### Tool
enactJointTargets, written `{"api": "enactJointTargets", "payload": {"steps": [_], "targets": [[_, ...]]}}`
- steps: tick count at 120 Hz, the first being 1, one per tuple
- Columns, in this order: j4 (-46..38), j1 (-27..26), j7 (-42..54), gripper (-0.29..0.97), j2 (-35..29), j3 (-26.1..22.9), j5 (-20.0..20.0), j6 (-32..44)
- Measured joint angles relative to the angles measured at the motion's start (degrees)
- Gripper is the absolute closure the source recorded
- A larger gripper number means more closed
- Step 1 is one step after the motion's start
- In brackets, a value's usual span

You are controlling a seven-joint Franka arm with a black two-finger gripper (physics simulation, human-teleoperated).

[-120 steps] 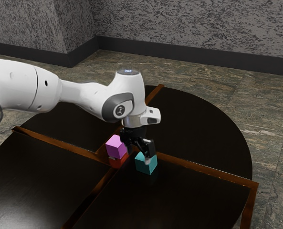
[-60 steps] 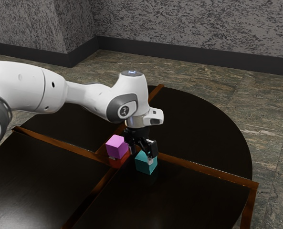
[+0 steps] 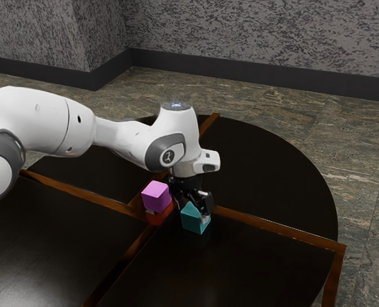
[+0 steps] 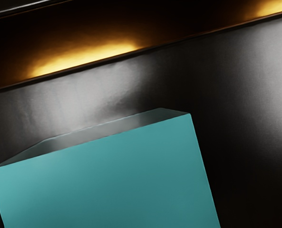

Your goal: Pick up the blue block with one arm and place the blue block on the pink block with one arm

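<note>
1. The pink block (image 3: 155,195) sits atop a red block (image 3: 154,217), just beside the blue block (image 3: 194,222).
2. The blue block rests on the worktop (image 3: 272,192), the gripper (image 3: 194,203) low over it; spread or pinching, I cannot tell.
3. Grasping step, probably; next: firm pinch, lift above the pink block's top.

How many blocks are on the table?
3: a blue block under the pincer, a pink block beside it toward the exterior view's left, and a red block beneath the pink one. More could hide behind the arm.
</note>
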Motion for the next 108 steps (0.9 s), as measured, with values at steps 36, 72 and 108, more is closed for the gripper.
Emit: {"api": "enactJointTargets", "payload": {"steps": [36,72,108], "targets": [[0.23,-0.81,-0.13,0.0,1.01,1.37,-0.2,2.53],[0.7,-1.1,-0.27,0.0,1.55,2.02,-1.13,4.22],[0.62,-1.43,-0.38,0.15,2.23,2.02,-1.53,4.84]]}}
